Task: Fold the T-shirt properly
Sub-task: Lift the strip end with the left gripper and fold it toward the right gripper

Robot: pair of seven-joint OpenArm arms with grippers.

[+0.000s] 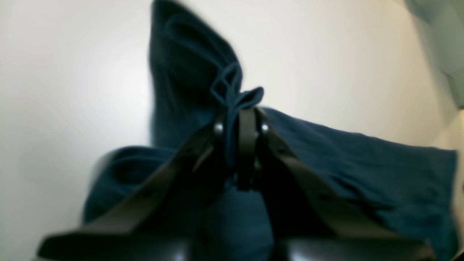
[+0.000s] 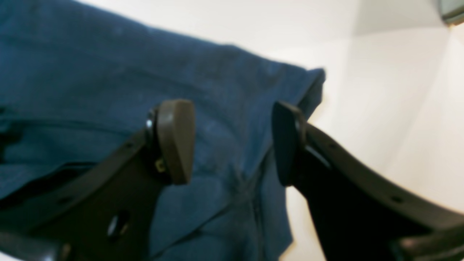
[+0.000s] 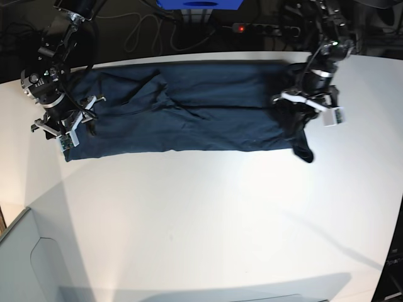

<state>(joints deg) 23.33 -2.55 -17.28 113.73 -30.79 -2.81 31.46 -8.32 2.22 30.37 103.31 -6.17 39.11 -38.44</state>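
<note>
The dark navy T-shirt (image 3: pixel 189 113) lies folded into a long band across the far part of the white table (image 3: pixel 201 214). My left gripper (image 1: pixel 241 108) is shut on a bunched fold of the T-shirt (image 1: pixel 362 166), lifted well off the table. In the base view the left gripper (image 3: pixel 301 112) is at the band's right end, where a dark flap hangs toward the front. My right gripper (image 2: pixel 232 143) stands open well above the T-shirt (image 2: pixel 108 72), near its corner, with nothing between its fingers (image 2: pixel 175 141). In the base view the right gripper (image 3: pixel 65 124) is at the band's left end.
A blue box (image 3: pixel 198 3), cables and a power strip with a red light (image 3: pixel 239 27) sit behind the table's far edge. A pale grey panel (image 3: pixel 28 264) is at the front left corner.
</note>
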